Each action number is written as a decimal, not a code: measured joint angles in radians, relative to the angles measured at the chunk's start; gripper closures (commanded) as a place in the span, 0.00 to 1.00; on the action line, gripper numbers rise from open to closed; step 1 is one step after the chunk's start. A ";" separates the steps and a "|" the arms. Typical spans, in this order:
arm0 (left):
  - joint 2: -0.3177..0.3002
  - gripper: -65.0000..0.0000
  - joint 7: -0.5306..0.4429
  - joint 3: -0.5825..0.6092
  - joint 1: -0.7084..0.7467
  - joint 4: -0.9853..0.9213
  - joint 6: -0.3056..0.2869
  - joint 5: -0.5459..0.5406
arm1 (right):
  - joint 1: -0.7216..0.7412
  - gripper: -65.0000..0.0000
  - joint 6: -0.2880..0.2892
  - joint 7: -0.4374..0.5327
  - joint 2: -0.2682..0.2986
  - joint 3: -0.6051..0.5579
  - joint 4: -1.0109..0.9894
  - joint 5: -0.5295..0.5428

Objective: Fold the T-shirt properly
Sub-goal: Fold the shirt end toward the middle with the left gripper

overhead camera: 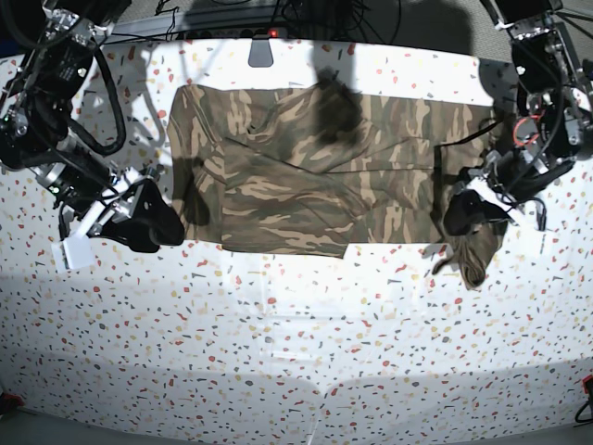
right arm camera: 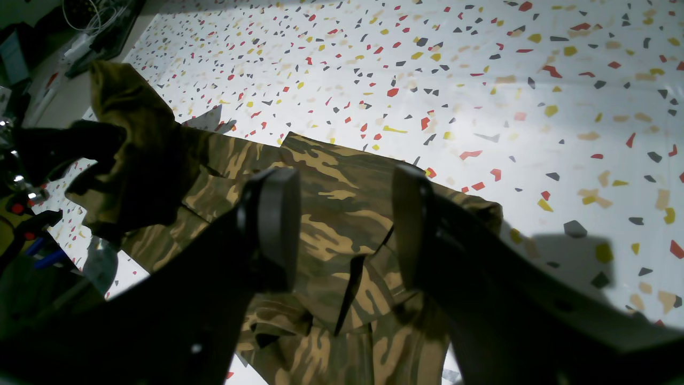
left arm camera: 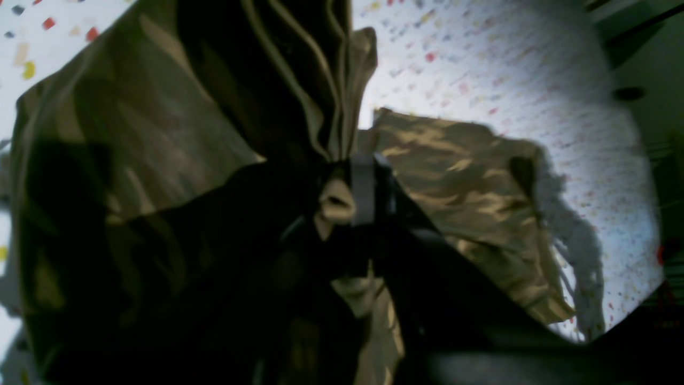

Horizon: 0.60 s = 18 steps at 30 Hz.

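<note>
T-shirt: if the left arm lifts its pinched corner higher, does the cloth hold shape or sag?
Likely sags: the T-shirt already bunches and droops below the left gripper, so it looks floppy. Probably light too, since a small pinch carries that hanging corner. The rest lies flat on the speckled table and may drag and wrinkle rather than slide cleanly.

no readable text, labels or numbers anywhere

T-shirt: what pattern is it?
Brown, olive and tan camouflage on the T-shirt, clearest in the base view.
</note>
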 measured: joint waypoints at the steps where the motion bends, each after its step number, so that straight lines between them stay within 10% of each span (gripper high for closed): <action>1: -0.003 1.00 0.000 0.021 0.011 0.000 0.000 0.005 | 0.000 0.60 0.000 0.000 0.000 0.000 0.000 0.000; 18: -0.005 1.00 -0.119 0.286 0.050 0.000 0.034 0.186 | 0.000 0.60 0.000 0.000 0.000 0.000 0.000 0.000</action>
